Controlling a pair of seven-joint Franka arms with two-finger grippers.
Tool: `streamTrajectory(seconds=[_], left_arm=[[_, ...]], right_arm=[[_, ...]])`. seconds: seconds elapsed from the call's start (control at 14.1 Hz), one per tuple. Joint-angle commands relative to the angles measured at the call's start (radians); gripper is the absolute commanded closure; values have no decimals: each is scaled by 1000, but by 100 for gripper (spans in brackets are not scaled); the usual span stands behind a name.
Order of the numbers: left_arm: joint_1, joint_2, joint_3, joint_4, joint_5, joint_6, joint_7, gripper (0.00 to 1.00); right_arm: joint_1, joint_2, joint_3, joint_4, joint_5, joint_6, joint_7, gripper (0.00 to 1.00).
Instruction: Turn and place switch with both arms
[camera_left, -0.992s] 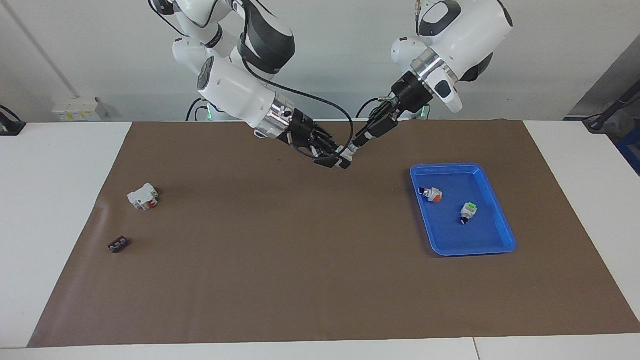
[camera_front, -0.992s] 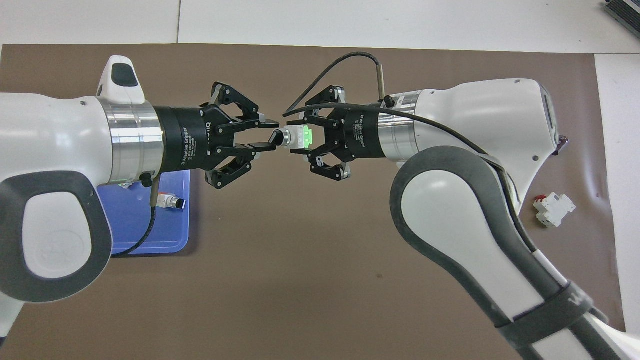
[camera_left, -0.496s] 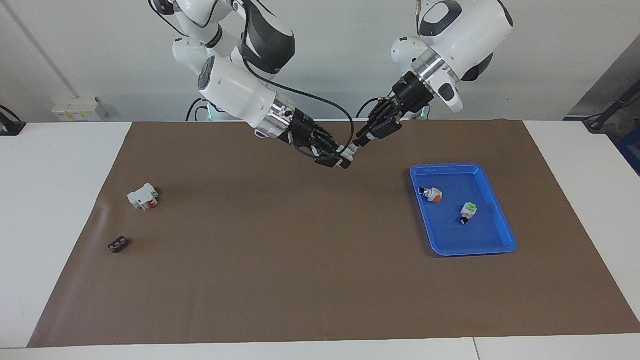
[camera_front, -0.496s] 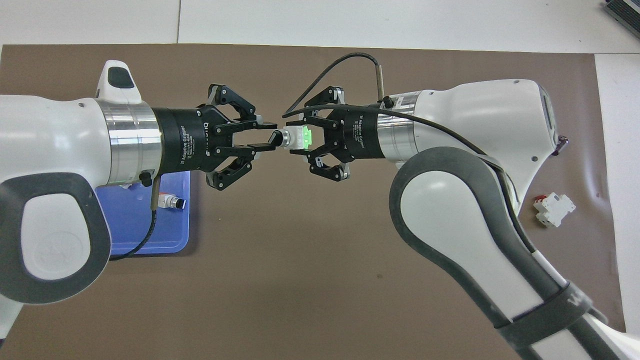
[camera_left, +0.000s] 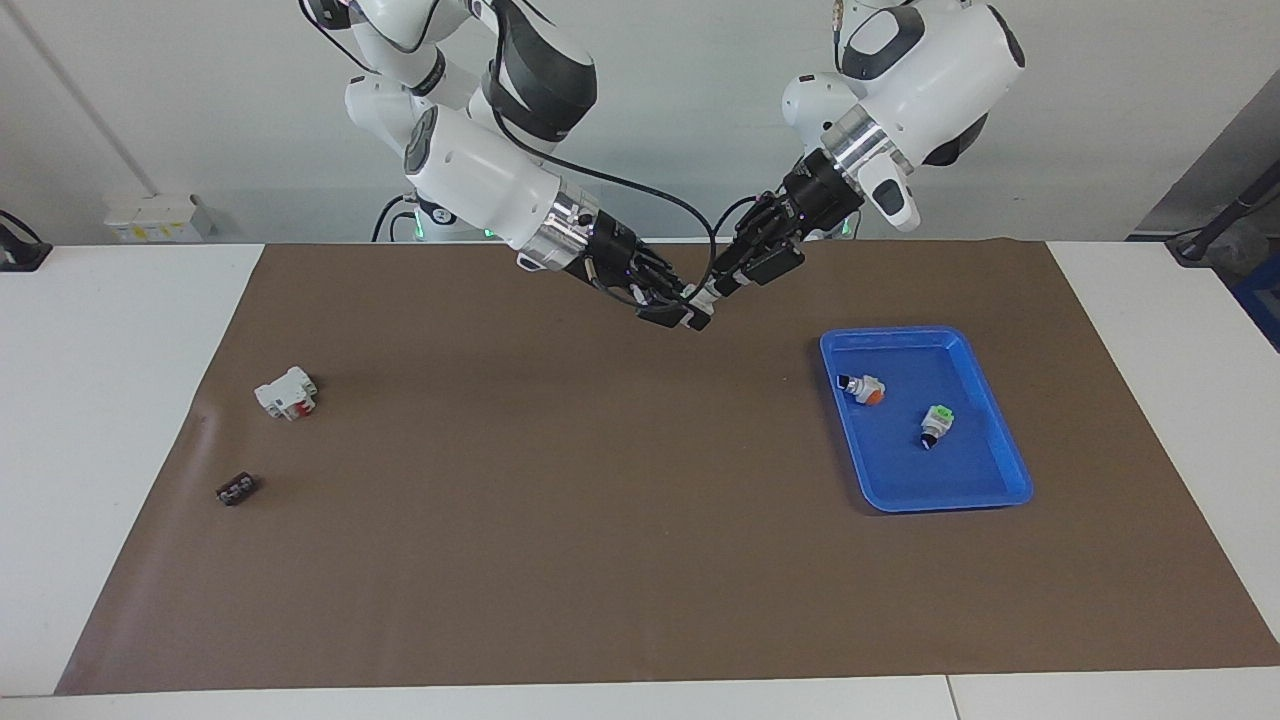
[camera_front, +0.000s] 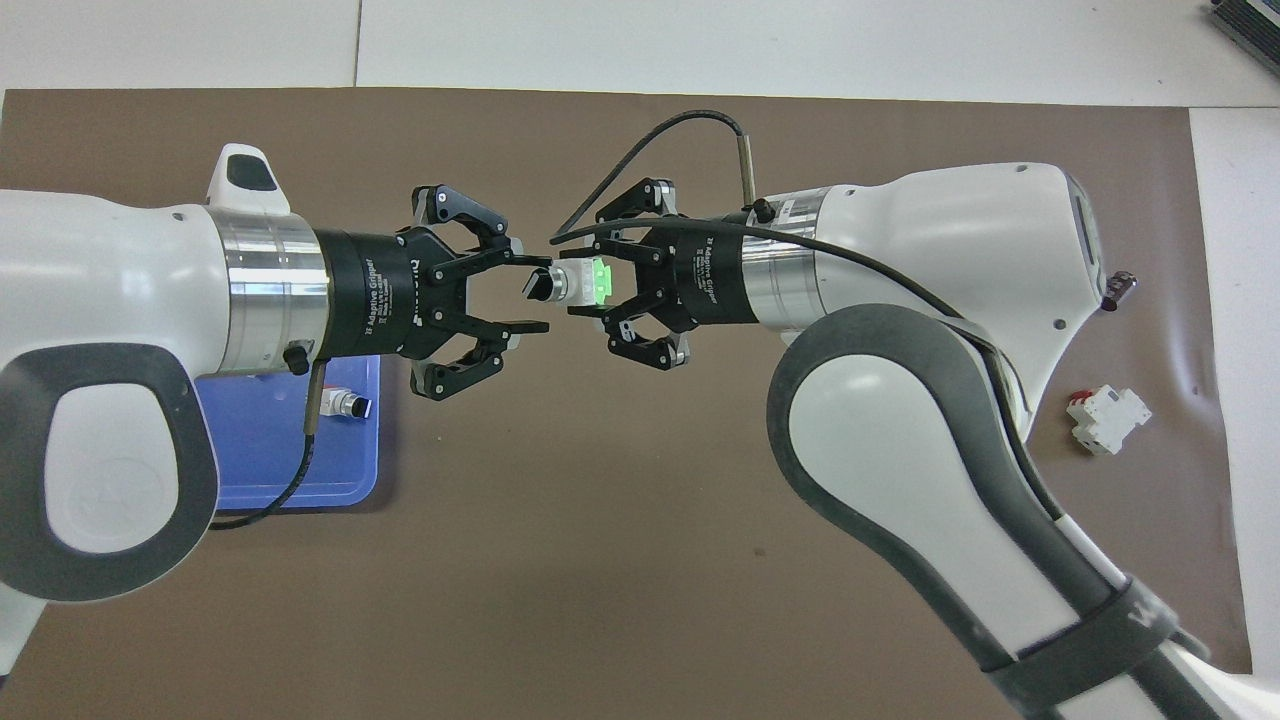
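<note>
Left fingers (camera_front: 528, 326): spread, clear of the black knob between them.
Right fingers (camera_front: 592, 306): pinching the switch (camera_front: 578, 284) at its green end.
Left gripper (camera_front: 530, 293): raised over the brown mat (camera_left: 560, 560), facing the right gripper (camera_front: 590, 283).
Blue tray (camera_left: 985, 495): toward the left arm's end of the tabletop (camera_left: 100, 380).

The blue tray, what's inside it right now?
Inside the blue tray lie two switches: an orange-ended switch and a green-capped switch. In the overhead view the left arm covers most of the tray.
</note>
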Motion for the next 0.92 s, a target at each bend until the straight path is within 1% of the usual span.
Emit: streamTrajectory(seconds=[0.0, 0.85], left_arm=[[2, -24, 7, -14, 11, -22, -18, 59], [20, -35, 9, 6, 11, -8, -49, 57]], right_arm=[[-9, -15, 6, -7, 24, 7, 4, 100], [-9, -21, 6, -9, 24, 5, 4, 100]])
